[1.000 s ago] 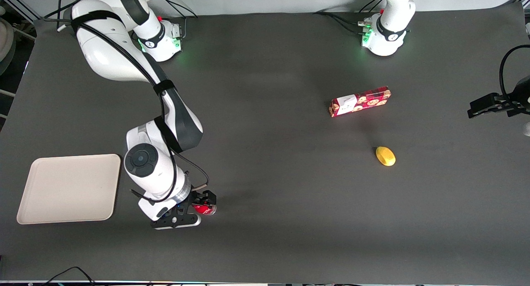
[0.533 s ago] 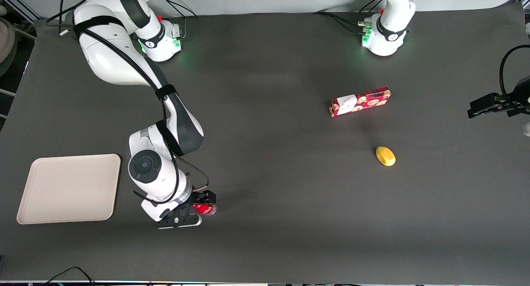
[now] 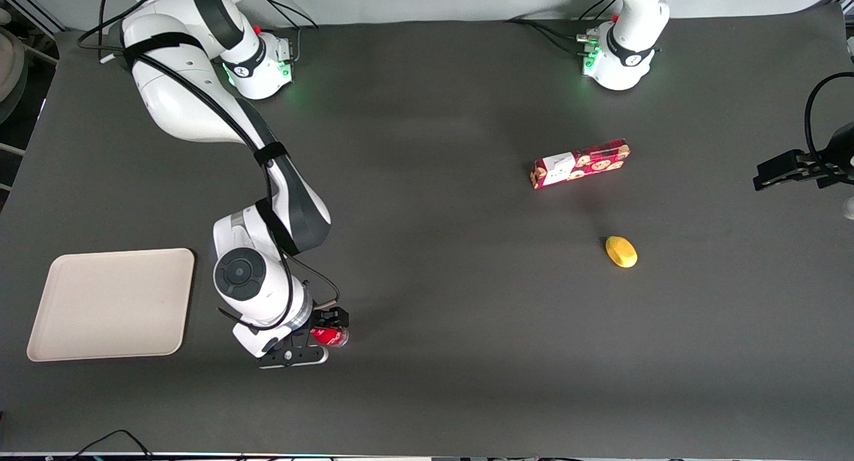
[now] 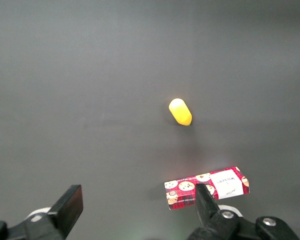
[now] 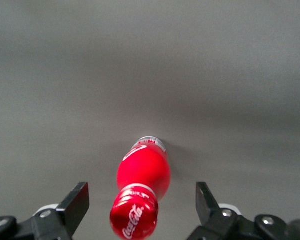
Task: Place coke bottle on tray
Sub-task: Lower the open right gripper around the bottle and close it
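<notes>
The gripper [image 3: 325,335] straddles the upright bottle [image 5: 140,200], fingers apart. It should close squarely on the label, then carry toward the tray [image 3: 110,304] at nine o'clock.

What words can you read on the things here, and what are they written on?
"Coca-Cola": white script on the red cap of the coke bottle, which stands between the open fingers of the gripper.
Cookie box: its white label carries print too small to read.
Tray and yellow object: no writing.
</notes>
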